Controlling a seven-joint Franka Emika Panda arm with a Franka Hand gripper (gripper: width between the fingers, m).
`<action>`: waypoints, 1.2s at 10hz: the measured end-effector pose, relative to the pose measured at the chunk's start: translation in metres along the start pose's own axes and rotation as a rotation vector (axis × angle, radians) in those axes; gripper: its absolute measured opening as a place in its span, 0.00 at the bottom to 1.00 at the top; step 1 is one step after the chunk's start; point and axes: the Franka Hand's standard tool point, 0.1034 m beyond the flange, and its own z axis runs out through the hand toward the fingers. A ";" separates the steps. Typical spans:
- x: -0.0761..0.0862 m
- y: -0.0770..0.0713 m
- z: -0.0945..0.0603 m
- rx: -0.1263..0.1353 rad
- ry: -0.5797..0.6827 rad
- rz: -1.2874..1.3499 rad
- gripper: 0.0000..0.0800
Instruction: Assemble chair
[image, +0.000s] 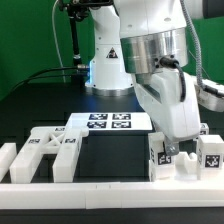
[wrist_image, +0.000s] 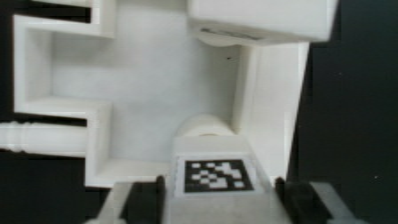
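A white chair part (image: 192, 168) with square tags stands at the exterior view's right, near the front rail. My gripper (image: 168, 152) reaches down onto its left end. In the wrist view the same part (wrist_image: 249, 100) is a frame-like white piece with a tagged bar (wrist_image: 217, 173), and my gripper (wrist_image: 226, 190) straddles that bar. One finger (wrist_image: 146, 203) presses each side of it, so the jaws are shut on the part. More white chair parts (image: 45, 152) lie at the exterior view's left.
The marker board (image: 108, 122) lies flat behind the black mat. A long white border rail (image: 90, 187) runs along the front edge. The arm's base (image: 110, 70) stands at the back, with a cable on the table beside it.
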 end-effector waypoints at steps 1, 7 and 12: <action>0.000 0.000 0.000 0.000 0.000 -0.020 0.36; 0.002 0.007 0.004 -0.062 -0.025 -0.802 0.78; 0.017 0.005 -0.002 -0.096 -0.009 -1.418 0.81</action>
